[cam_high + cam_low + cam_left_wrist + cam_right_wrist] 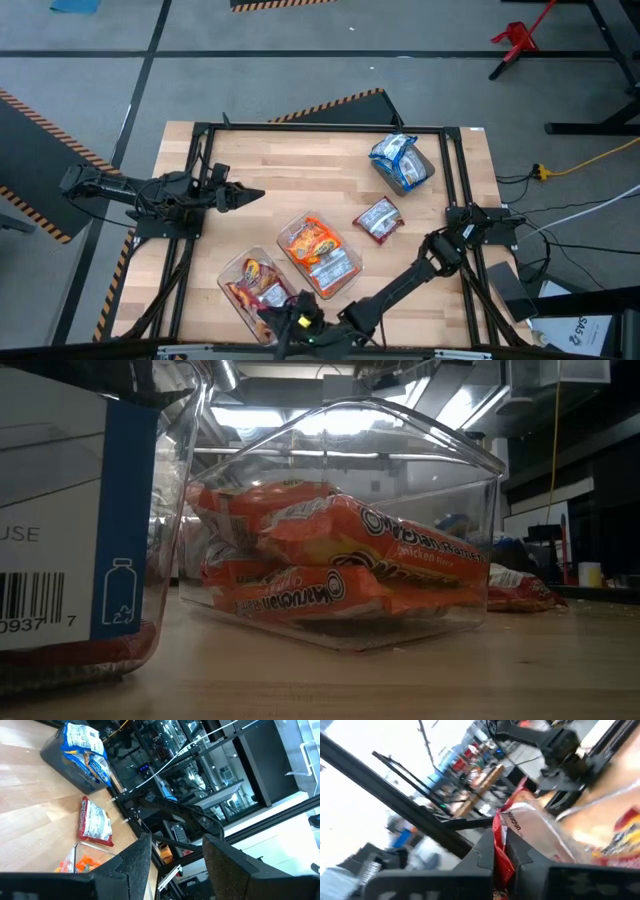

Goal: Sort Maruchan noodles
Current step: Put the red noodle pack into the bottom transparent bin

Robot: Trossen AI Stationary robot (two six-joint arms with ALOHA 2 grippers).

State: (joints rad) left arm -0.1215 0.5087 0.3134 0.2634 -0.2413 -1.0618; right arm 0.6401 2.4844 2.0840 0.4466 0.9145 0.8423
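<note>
My right gripper is clamped on a red Maruchan packet above the red tub; next: drop it inside. Left gripper waits, jaws apart.

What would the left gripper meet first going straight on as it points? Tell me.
Likely the loose red packet, just off its line, if low enough; otherwise the left gripper looks free until the frame rail.

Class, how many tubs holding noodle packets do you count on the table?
3. A dark tub with blue packets at the far right, a clear tub of orange packets mid-table, and a clear tub of red packets at the near edge.
</note>
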